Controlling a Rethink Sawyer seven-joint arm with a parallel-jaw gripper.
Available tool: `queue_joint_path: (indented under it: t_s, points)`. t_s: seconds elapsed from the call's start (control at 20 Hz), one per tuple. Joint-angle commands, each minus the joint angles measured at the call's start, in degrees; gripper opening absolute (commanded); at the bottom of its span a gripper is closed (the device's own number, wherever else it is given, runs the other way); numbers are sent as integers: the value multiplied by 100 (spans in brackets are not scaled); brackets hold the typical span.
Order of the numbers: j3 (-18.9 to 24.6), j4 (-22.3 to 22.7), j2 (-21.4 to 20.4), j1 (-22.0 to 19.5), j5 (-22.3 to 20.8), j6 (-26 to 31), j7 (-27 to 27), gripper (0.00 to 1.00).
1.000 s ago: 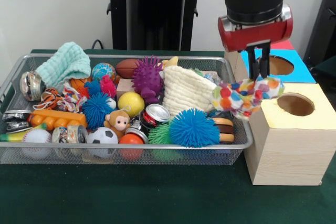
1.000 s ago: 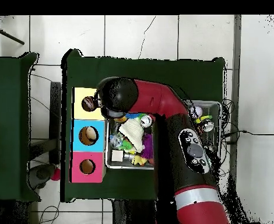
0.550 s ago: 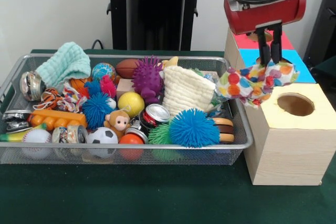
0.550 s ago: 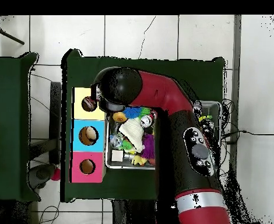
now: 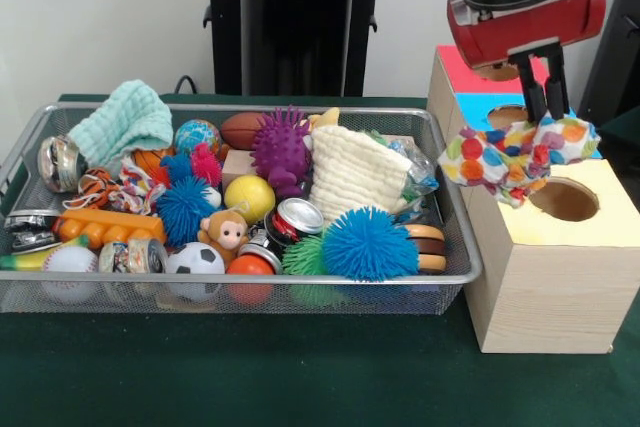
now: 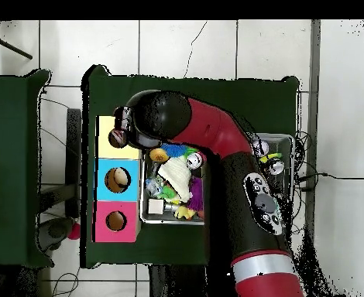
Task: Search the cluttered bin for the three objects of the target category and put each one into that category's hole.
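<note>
One second ago the tool [image 5: 542, 112] hung at the bin's right end with its load over the rim; now it has travelled right, and the polka-dot cloth [image 5: 518, 157] hangs over the left edge of the yellow box [image 5: 560, 267], partly covering the yellow box's hole [image 5: 566, 199]. The tool's two dark fingers [image 5: 529, 87] are pinched close together on the top of the cloth, which droops in a bunch below them. The wire bin [image 5: 300, 292] on the green worktop [image 5: 250, 377] looks unchanged: a cream knitted cloth [image 5: 355, 172], a mint cloth [image 5: 120, 122], blue spiky balls [image 5: 368, 244], a purple spiky ball [image 5: 280, 147], a yellow ball [image 5: 249, 197], a soccer ball [image 5: 195, 260], a small monkey toy [image 5: 225, 234] and cans [image 5: 298, 217]. Behind the yellow box stand a blue box [image 5: 480, 109] and a red box [image 5: 455, 67].
</note>
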Motion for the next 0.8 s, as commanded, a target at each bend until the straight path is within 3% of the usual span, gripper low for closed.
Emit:
queue_joint_path:
  t_s: [0.05,0.45,0.8]
  points:
    - [191,1091,228,-28,383,-800,1222,0]
    - [428,1529,284,-104,753,-1405,1058,0]
    - [796,1980,125,-216,1377,-1666,1200,0]
